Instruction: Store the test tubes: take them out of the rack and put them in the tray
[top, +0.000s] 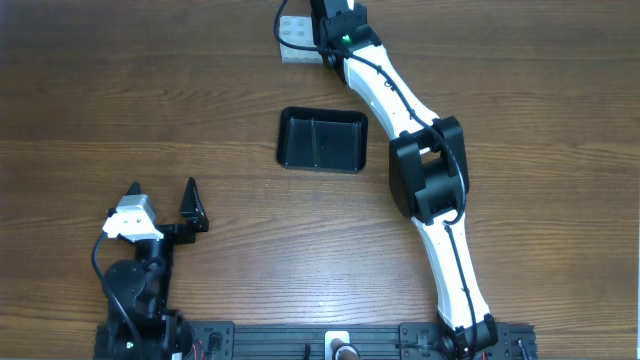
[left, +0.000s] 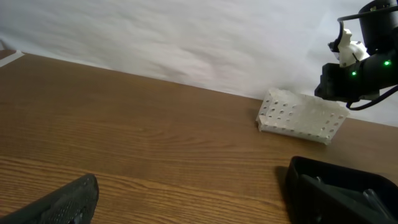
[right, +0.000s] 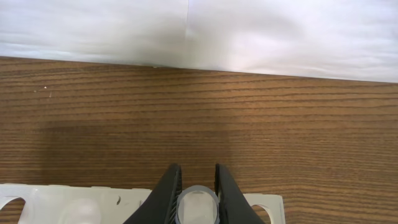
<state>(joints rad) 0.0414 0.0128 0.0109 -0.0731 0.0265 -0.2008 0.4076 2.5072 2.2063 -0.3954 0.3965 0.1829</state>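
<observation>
Right wrist view, right jaws pinching test tube (right: 198, 208), at rack (right: 56, 200)

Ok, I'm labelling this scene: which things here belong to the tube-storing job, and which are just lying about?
Job: test tube rack; test tube; black tray; right tool, gripping that tube.
Not in use: left tool, open, near its base; white backdrop.

one rack (top: 297, 42), one tray (top: 340, 142), one tube (right: 198, 205)
</observation>
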